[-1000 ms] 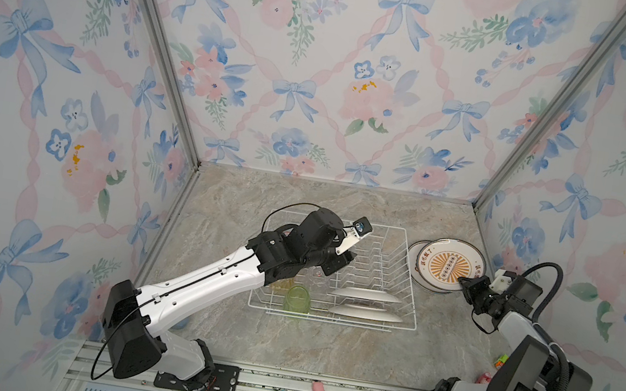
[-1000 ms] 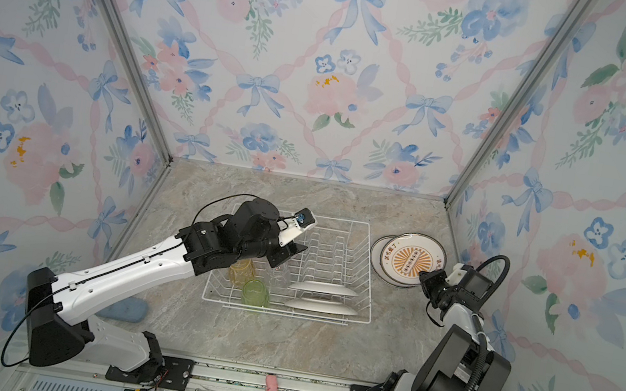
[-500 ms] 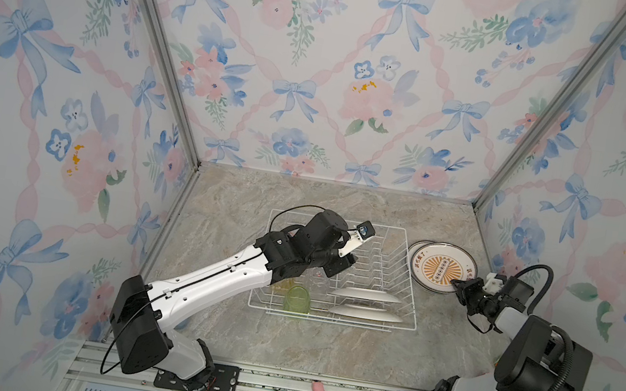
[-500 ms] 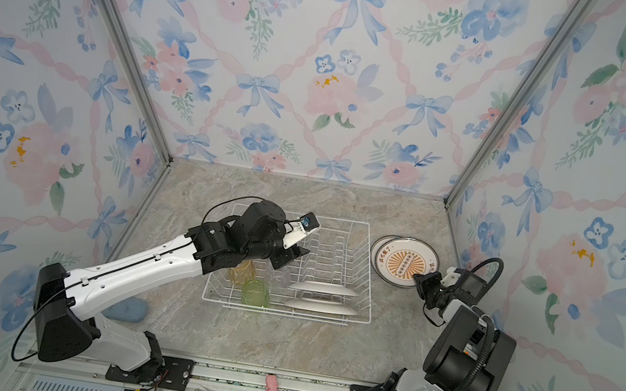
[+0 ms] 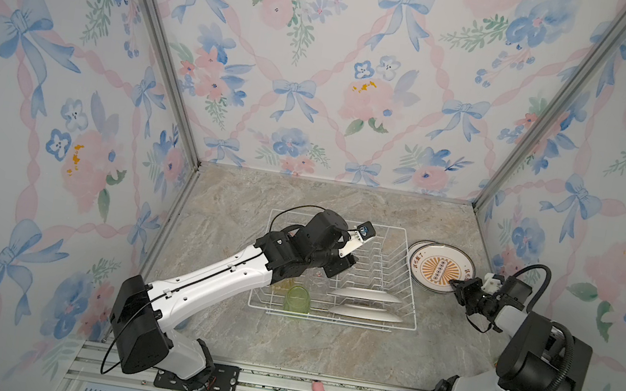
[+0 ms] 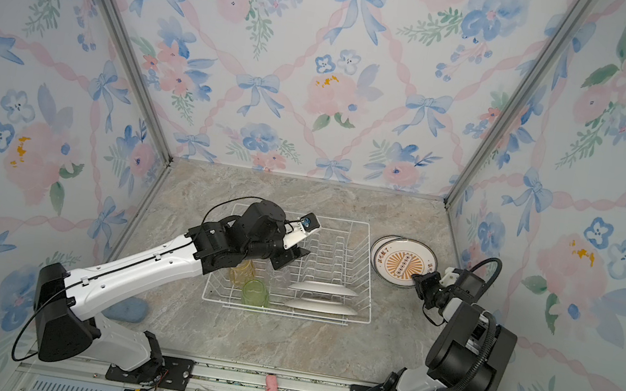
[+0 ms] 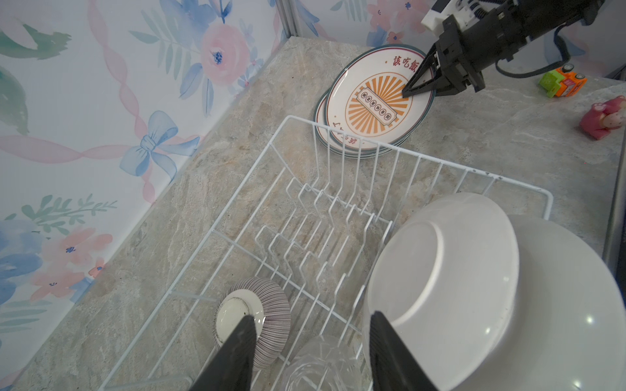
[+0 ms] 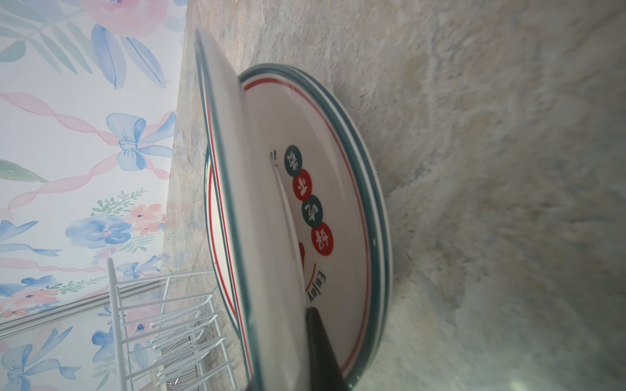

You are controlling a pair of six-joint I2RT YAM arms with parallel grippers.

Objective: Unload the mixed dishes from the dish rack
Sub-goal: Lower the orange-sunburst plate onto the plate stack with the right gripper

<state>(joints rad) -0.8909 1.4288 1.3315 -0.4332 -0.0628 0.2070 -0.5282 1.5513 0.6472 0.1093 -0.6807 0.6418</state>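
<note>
The left gripper [image 7: 312, 315] is hovering over the left half of the dish rack [image 7: 440, 163], with its jaws standing apart and nothing between them. Beneath it, inside the rack, the pink-striped bowl [image 7: 271, 304] is lying with its white foot turned upward. The clear tumbler [image 7: 321, 365] is sitting just beside the bowl. In both top views the yellow tumbler [image 6: 243, 272] and the green tumbler [image 5: 298, 299] are standing in the rack's near-left corner, the green one closer to the front rim.

In the rack's near-right part, two white plates [image 5: 366, 295] are leaning on edge among the prongs, one behind the other. Their undersides are facing the left gripper.

Just outside the rack's right rim, a stack of dark-rimmed plates [image 5: 418, 251] is lying on the tabletop [image 5: 322, 349]. The right gripper [image 7: 408, 91] is pinching the rim of the top plate [image 7: 372, 101], the one with the orange sunburst, on the side away from the rack. In the right wrist view this plate is tilting up off the lower plate [image 8: 338, 169], and one dark finger [image 8: 321, 348] is reaching in between the two.

Farther right of the rack, a toy car [image 7: 562, 81] and a pink figurine [image 7: 603, 118] are sitting on the tabletop.
</note>
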